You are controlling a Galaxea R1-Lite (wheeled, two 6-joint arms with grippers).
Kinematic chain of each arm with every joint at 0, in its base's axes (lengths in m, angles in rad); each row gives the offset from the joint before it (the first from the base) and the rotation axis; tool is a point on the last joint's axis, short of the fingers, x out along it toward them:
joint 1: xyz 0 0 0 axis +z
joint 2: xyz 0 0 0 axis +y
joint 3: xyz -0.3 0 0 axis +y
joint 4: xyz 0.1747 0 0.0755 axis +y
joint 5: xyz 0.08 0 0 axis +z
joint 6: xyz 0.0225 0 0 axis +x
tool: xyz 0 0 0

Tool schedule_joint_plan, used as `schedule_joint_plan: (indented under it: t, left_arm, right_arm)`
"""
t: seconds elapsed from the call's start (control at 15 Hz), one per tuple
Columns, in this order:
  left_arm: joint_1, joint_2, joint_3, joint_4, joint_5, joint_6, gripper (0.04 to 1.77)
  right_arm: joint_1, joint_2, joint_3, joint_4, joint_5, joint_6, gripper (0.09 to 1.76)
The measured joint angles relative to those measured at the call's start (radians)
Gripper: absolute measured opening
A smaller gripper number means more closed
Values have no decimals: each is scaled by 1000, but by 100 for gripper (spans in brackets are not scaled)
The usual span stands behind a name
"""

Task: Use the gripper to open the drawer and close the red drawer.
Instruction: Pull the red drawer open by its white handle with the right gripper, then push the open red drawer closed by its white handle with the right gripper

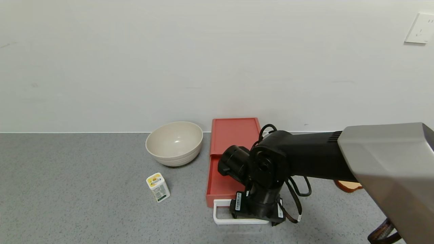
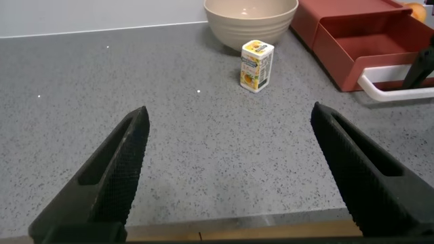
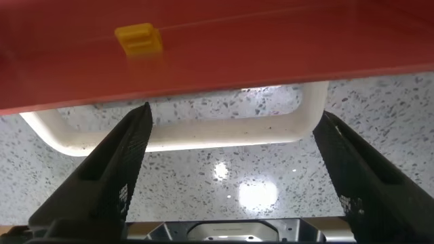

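Your right gripper (image 3: 230,176) hangs at the red drawer's (image 1: 222,183) white handle (image 3: 203,135), jaws spread astride it; left gripper (image 2: 237,169) spread over bare counter (image 2: 203,149)

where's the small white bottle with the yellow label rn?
In the head view, the small white yellow-labelled bottle stands on the grey speckled counter, left of the open salmon-red plastic drawer and just in front of the cream bowl.
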Motion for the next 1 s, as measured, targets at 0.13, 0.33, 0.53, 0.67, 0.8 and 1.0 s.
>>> schedule_joint_plan:
  t: [0.13,0.33,0.53,0.67,0.8,1.0]
  left_arm:
    - [0,0,0,0,0,0,172]
    - [0,0,0,0,0,0,172]
    - [0,0,0,0,0,0,172]
    - [0,0,0,0,0,0,172]
    - [0,0,0,0,2,0,172]
    - [0,0,0,0,2,0,172]
  right_arm:
    - [4,-10,5,2,1,-2,171]
    - [4,-38,5,1,-3,-9,171]
    - [6,-104,6,13,-11,-39,171]
    - [10,-159,6,33,-20,-78,171]
    - [8,-221,5,36,-61,-144,171]
    - [-18,-300,11,31,-82,-257,171]
